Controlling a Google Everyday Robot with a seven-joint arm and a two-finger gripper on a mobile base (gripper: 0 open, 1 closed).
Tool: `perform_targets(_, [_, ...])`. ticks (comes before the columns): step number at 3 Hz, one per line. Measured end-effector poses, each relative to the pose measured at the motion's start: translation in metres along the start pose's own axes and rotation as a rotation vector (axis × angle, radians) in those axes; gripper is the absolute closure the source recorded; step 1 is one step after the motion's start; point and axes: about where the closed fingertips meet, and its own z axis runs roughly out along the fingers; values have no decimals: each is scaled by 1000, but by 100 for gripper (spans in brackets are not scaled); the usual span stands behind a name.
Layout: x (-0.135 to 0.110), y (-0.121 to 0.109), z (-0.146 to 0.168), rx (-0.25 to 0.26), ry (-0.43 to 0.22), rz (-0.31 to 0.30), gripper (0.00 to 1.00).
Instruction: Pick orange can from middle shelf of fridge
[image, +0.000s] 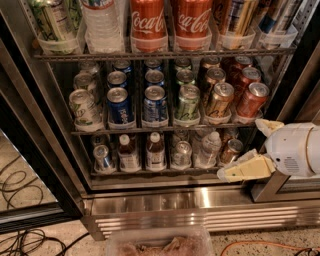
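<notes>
The fridge (200, 200) stands open in front of me, with a steel base and a dark interior. The middle shelf (160, 130) is a wire rack with lanes of cans. The orange can (220, 101) stands at the front of the fifth lane from the left, with more orange cans behind it. A red can (251, 99) is to its right and a green-and-white can (188, 102) to its left. My gripper (241, 149) is at the lower right, below and right of the orange can, level with the bottom shelf. It is open and empty.
The top rack holds Coca-Cola cans (148, 22), and blue cans (120, 104) fill the second and third lanes of the middle shelf. The bottom rack holds small bottles (156, 151). The fridge's right frame (295, 85) is close to my arm. A plastic bin (160, 244) and cables (20, 240) lie on the floor.
</notes>
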Motion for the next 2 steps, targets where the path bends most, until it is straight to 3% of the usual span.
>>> perform_targets(1, [-2,0,5,44,-18,-33,0])
perform_targets(2, [-8,-10,15,141,-82,-82,0])
